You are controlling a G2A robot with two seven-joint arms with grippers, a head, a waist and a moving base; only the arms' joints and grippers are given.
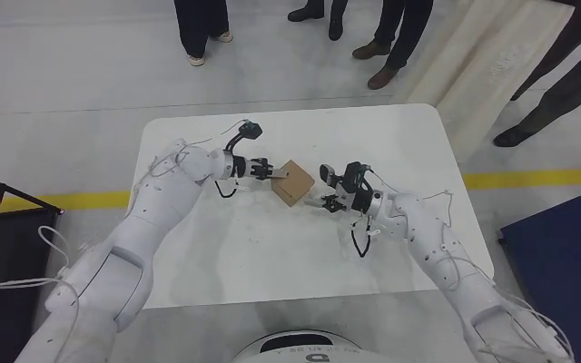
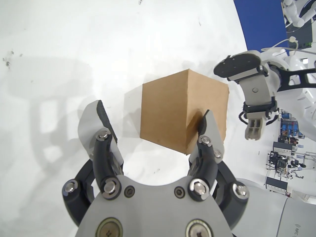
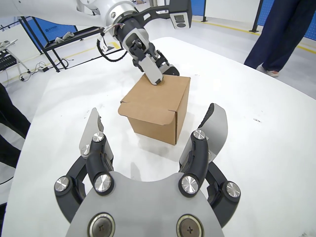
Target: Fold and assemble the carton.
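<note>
A brown cardboard carton stands folded into a cube near the middle of the white table. Its lid lies closed, with the front tuck flap sticking slightly past the edge. My left gripper is open at the carton's left side; one fingertip rests on the carton's top near a corner, and the other finger hangs off to the side. My right gripper is open just to the right of the carton, a short gap away, with nothing between its fingers.
The table's rounded far edge lies behind the carton. Several people stand on the floor beyond it, none touching anything. A black rack stands off the table's left side.
</note>
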